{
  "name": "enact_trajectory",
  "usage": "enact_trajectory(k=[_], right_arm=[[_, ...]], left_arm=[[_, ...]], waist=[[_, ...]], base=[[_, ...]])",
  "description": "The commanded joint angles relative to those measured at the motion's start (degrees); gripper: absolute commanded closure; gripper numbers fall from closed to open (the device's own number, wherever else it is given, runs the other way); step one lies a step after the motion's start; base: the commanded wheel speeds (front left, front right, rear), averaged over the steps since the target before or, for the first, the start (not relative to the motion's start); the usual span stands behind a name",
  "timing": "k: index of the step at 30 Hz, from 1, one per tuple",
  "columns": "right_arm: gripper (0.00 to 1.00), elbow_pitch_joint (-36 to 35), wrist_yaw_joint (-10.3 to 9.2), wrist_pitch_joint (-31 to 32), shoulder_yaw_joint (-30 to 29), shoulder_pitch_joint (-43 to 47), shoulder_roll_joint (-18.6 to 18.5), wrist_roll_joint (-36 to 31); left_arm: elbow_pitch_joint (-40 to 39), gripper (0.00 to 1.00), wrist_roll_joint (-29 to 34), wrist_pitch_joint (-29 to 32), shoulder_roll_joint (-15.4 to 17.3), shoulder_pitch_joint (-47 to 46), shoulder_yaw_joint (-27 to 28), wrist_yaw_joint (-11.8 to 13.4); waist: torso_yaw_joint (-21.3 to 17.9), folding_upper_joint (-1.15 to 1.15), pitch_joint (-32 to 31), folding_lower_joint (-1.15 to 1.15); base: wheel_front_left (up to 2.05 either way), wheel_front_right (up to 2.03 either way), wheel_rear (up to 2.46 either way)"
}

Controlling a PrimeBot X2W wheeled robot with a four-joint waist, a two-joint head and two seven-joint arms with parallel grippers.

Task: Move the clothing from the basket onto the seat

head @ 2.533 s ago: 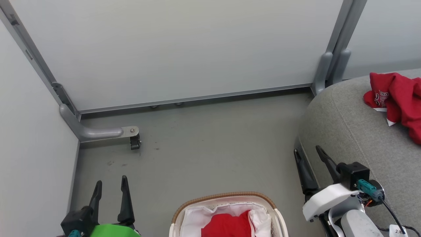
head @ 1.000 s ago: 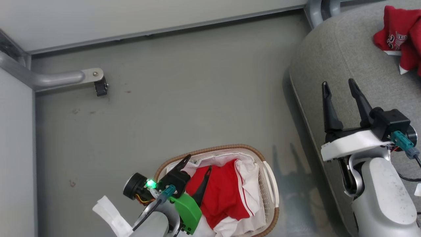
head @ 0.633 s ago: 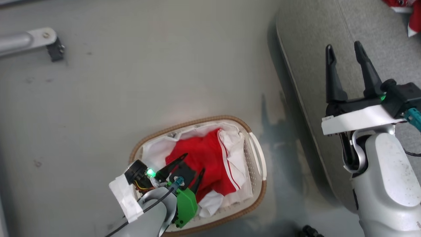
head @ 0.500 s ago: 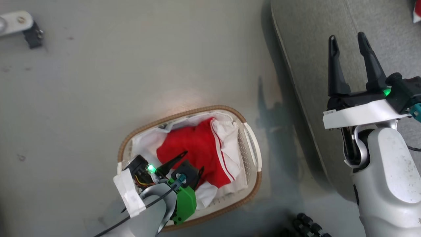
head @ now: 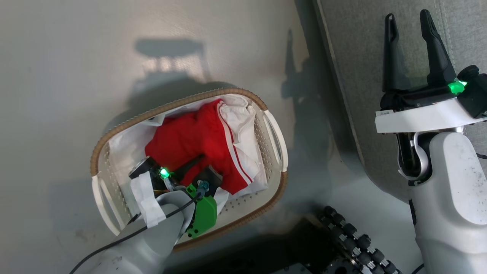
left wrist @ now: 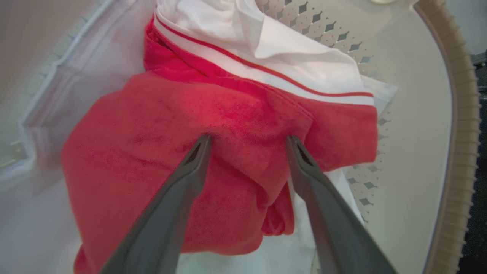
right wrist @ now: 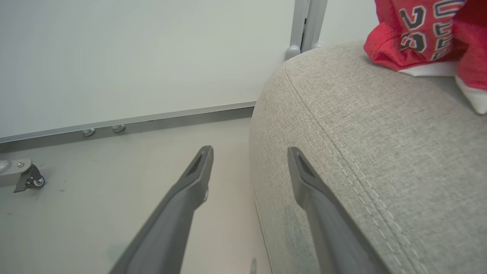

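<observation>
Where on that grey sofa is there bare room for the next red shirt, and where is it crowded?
The sofa is bare from its rounded edge up to the red garment lying farther back. The basket is crowded: clothing is heaped in its middle, with the left gripper open just above it.

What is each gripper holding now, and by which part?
Nothing. The left gripper is open, fingertips just above the red clothing in the basket; the right gripper is open and empty.
</observation>
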Motion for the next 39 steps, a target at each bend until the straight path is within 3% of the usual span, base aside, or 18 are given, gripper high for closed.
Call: enact_trajectory(k=[1,13,19,20,21,23,24,30,39], right_arm=[[0.00,-0.3,-0.06,0.0,0.1,-0.9,-0.1,0.4],[0.00,-0.5,-0.07,0.0,0.7,-1.4,-0.1,1.8],[0.00,-0.6,-0.07,0.0,0.6,-1.8,-0.1,1.9],[0.00,-0.6,-0.06,0.0,0.5,-1.8,-0.1,1.9],[0.00,-0.6,-0.06,0.0,0.5,-1.8,-0.1,1.9],[0.00,-0.6,-0.07,0.0,0.3,-1.9,-0.1,1.8],[0.00,-0.5,-0.06,0.0,0.2,-1.9,-0.1,1.7],[0.00,0.2,-0.06,0.0,-0.4,-1.7,-0.1,0.9],[0.00,1.7,-0.07,0.0,-0.9,-0.3,-0.1,-0.7]], left_arm=[[0.3,0.00,-0.1,0.0,0.4,-1.4,-0.3,0.2],[3.8,0.00,-1.5,1.5,0.4,-3.0,-2.7,0.7],[5.7,0.00,-2.6,3.3,0.4,-4.3,-2.7,3.4],[6.1,0.23,-2.6,3.7,0.4,-4.6,-2.5,4.2],[6.3,0.56,-2.8,4.0,0.4,-4.7,-2.5,4.7],[6.7,0.90,-3.1,4.3,0.4,-5.1,-2.3,5.5],[6.8,1.00,-3.3,4.1,0.4,-5.2,-2.2,5.8],[5.9,1.00,-5.1,2.0,0.4,-4.6,-2.1,5.2],[-2.6,1.00,-7.9,-0.1,0.4,-2.0,-1.5,3.7]], waist=[[-2.3,0.00,3.5,-0.01],[-2.9,0.00,5.4,-0.01],[-3.0,0.00,5.8,-0.01],[-3.0,0.00,5.8,-0.01],[-3.0,0.00,5.8,-0.01],[-3.0,0.00,5.8,-0.01],[-2.9,0.00,5.7,-0.01],[-2.0,0.00,4.2,-0.01],[0.8,0.00,-2.3,-0.01]], base=[[0.00,0.00,0.00],[0.00,0.00,0.00],[0.00,0.00,0.00],[0.00,0.00,0.00],[0.00,0.00,0.00],[0.00,0.00,0.00],[0.00,0.00,0.00],[0.00,0.00,0.00],[0.00,0.00,0.00]])
